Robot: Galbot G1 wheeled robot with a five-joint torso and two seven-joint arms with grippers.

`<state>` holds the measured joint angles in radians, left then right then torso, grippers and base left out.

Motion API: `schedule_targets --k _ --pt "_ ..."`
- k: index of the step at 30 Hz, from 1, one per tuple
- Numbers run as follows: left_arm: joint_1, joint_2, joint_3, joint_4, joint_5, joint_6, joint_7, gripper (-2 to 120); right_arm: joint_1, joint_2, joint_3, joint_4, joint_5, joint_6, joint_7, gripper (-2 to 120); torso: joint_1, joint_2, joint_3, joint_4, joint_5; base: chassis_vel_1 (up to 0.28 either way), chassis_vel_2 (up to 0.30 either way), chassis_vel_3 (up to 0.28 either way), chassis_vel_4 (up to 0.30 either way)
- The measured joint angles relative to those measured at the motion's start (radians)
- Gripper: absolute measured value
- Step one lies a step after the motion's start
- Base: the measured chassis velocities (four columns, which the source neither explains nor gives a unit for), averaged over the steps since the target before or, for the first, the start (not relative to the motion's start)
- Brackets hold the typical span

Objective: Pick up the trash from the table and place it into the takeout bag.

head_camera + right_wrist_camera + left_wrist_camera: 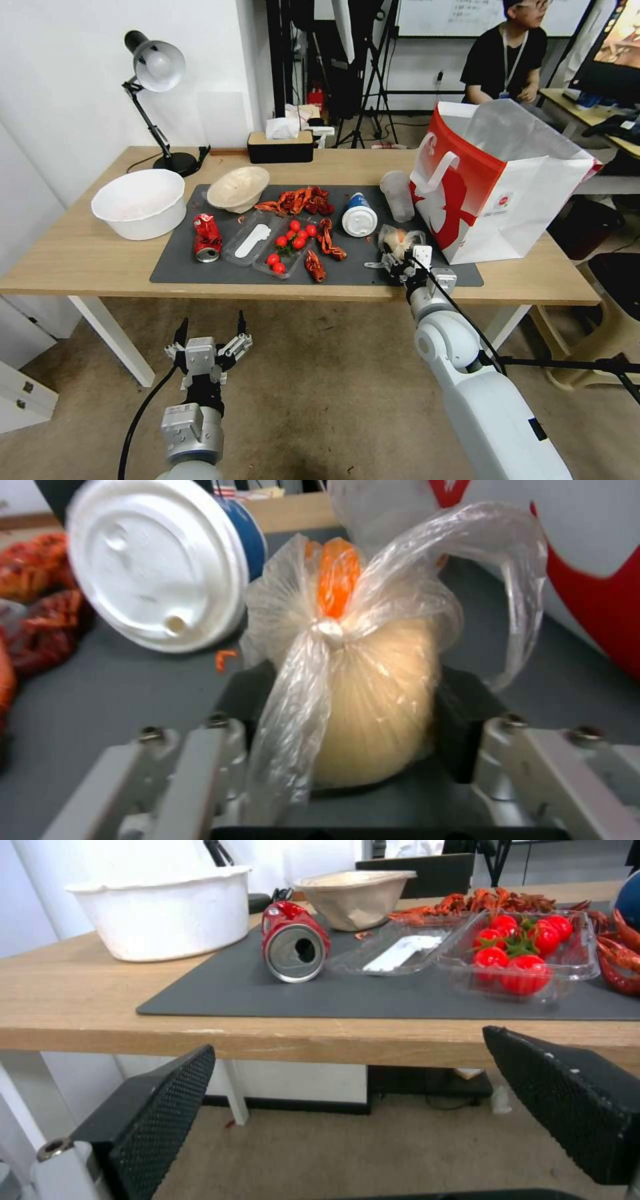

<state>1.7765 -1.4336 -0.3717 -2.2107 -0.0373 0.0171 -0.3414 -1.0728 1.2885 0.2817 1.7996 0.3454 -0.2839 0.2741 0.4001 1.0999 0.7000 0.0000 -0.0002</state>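
The knotted bag (360, 680), crinkled clear film round a smooth pale lump, lies on the grey mat (220, 267) beside the boxy paper takeout bag (527, 200). The right gripper's (398, 257) fingers clasp it. The left gripper (210, 330) is held in front of the table (67, 253), fingers wide.

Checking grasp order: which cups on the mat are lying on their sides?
The white blue-labelled cup, tipped over with its lid facing the robot. The clear plastic cup beside it lies on its side too, nearer the takeout bag.
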Motion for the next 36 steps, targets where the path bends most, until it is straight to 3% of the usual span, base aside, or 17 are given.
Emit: schedule_targets --k 11,20,21,22,25,28,32,33,36 --pt "0.007 -0.007 0.000 0.001 0.007 -0.014 -0.003 100 -0.004 0.005 0.001 0.006 0.075 -0.050 0.015 11 0.000 0.000 0.000 0.0000 0.0002 0.000 0.000 0.000 0.000" --pt "0.009 -0.009 0.001 -0.001 0.009 -0.018 -0.004 100 -0.047 -0.032 0.021 0.120 0.074 -0.029 -0.008 8 0.000 0.000 0.000 0.0001 0.0002 0.000 0.000 0.000 0.000" --pt "0.012 -0.010 0.001 -0.004 0.010 -0.020 -0.004 100 -0.078 -0.066 0.039 0.211 0.072 -0.026 -0.029 8 0.000 0.000 0.000 -0.0001 0.0002 0.000 0.000 0.000 0.000" --pt "0.012 -0.010 0.001 -0.004 0.010 -0.020 -0.004 100 -0.078 -0.066 0.039 0.211 0.072 -0.026 -0.029 8 0.000 0.000 0.000 -0.0001 0.0002 0.000 0.000 0.000 0.000" --pt "0.015 -0.011 -0.001 -0.007 0.009 -0.025 -0.005 100 -0.111 -0.145 0.077 0.378 0.082 -0.022 -0.060 8 0.000 0.000 0.000 -0.0002 0.0003 0.000 0.000 0.000 0.000" --pt "0.014 -0.012 -0.002 -0.009 0.008 -0.026 -0.005 100 -0.040 -0.212 0.107 0.433 0.151 -0.034 -0.036 8 0.000 0.000 0.000 -0.0001 0.0002 0.000 0.000 0.000 0.000" --pt "0.024 -0.014 -0.004 -0.014 0.010 -0.026 -0.005 100 0.121 -0.304 0.138 0.392 0.276 -0.068 0.013 8 0.000 0.000 0.000 0.0003 0.0001 0.000 0.000 0.000 0.000" --pt "0.033 -0.014 -0.008 -0.024 0.011 -0.025 -0.005 100 0.212 -0.358 0.151 0.334 0.348 -0.088 0.047 8 0.000 0.000 0.000 0.0000 0.0004 0.000 0.000 0.000 0.000" --pt "0.038 -0.009 -0.016 -0.030 0.011 -0.025 -0.004 100 0.300 -0.405 0.154 0.248 0.443 -0.135 0.114 13 0.000 0.000 0.000 -0.0001 0.0002 0.000 0.000 0.000 0.000"
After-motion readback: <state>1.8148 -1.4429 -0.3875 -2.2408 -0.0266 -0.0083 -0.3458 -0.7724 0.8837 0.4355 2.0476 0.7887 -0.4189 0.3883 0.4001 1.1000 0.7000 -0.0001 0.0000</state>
